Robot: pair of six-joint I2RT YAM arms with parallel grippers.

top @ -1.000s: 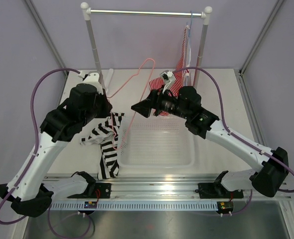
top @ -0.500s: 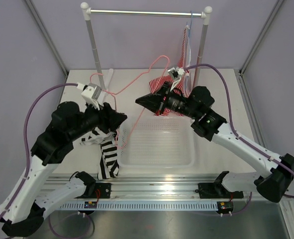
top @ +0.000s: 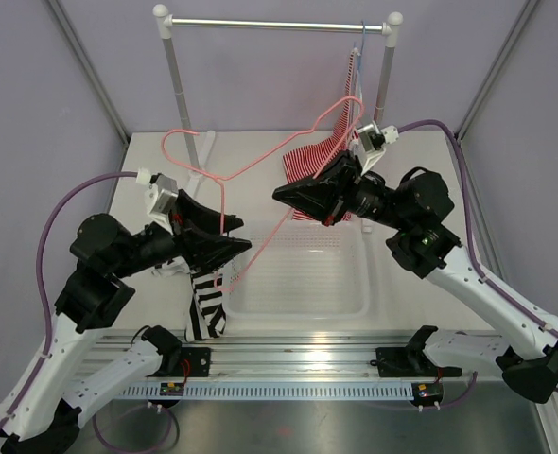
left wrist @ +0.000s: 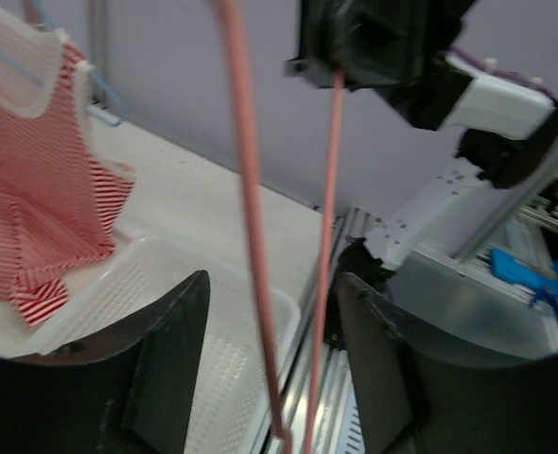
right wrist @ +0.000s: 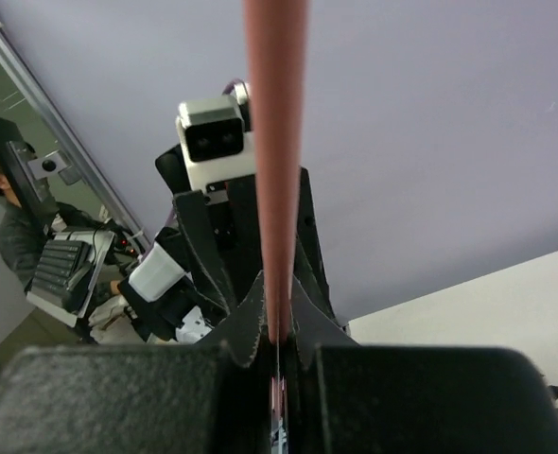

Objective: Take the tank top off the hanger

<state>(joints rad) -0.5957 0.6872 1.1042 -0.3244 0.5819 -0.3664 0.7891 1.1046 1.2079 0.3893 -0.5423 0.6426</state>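
Moved since a second ago: right gripper (top: 284, 194) has gone from wide open to shut and risen. Left gripper (top: 239, 246) has gone from shut to roughly half open and risen.

- Hanger (right wrist: 277, 113): pinched on one wire between the right jaws and held aloft over the basket (top: 298, 312). One of its wires passes between the left jaws, which grip nothing.
- Tank top (top: 203, 303): heaped on the table left of the basket, draping toward the near edge. Whether a strap still hangs on the hanger's low corner cannot be told.
- Red top (top: 312, 161): behind the right gripper, untouched.
- Risks: the thin wire may swivel or slip in the pinch. Its low corner may snag fabric or the basket rim. The left jaws may catch the wires if either arm moves.
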